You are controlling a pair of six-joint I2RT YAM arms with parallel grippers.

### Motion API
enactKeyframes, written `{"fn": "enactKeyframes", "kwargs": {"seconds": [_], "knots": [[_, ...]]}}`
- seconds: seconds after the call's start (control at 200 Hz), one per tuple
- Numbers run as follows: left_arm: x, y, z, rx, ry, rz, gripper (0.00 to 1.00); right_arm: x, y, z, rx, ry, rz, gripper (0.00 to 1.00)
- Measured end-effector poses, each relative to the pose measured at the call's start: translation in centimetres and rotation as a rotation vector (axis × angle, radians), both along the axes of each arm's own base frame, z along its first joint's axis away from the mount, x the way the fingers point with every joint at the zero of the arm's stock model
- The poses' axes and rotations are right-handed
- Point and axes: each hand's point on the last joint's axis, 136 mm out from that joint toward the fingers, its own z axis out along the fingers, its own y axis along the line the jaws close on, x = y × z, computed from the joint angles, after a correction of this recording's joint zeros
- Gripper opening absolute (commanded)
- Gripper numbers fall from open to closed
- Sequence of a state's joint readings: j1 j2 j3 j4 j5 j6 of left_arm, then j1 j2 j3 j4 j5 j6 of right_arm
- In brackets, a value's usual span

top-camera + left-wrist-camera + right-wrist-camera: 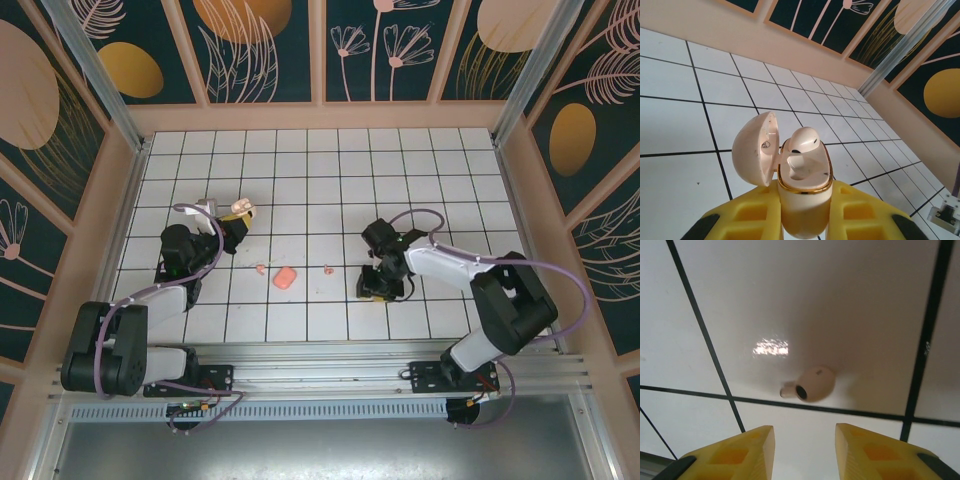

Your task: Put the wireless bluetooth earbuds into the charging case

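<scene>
White tiled floor (400, 170); charging case (803, 206) lid mark (763, 145), perhaps logo, unreadable.

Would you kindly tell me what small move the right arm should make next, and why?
Probably ease the right fingers forward and down until they straddle the earbud. They stand apart with nothing between them, and the earbud lies loose on the tile just beyond their tips. The charging case is open, with one socket apparently free.

Two earbuds (804, 141) (815, 384) are counted (one seated in the case (805, 212)), one case, one pink block (285, 277), two pink specks (261, 269) (327, 268), two grippers (805, 200) (804, 440).
</scene>
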State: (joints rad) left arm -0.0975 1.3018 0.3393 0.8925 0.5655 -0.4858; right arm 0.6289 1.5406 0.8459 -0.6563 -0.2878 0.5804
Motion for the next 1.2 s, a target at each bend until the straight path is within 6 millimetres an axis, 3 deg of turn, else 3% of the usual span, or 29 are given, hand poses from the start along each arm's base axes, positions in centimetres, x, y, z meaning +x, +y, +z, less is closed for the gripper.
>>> {"fn": "enactKeyframes", "kwargs": {"seconds": [0.5,0.776,1.201], "knots": [[-0.1,0.0,-0.5,0.015,0.016,0.000,0.08,2.7,1.8,0.2,0.015,-0.053,0.077,0.37],[0.1,0.2,-0.6,0.027,0.017,0.013,0.08,3.0,0.4,0.5,-0.050,-0.059,0.074,0.36],[0.5,0.3,-0.1,0.033,0.003,0.019,0.08,2.9,0.6,-0.1,-0.045,-0.044,0.079,0.35]]}}
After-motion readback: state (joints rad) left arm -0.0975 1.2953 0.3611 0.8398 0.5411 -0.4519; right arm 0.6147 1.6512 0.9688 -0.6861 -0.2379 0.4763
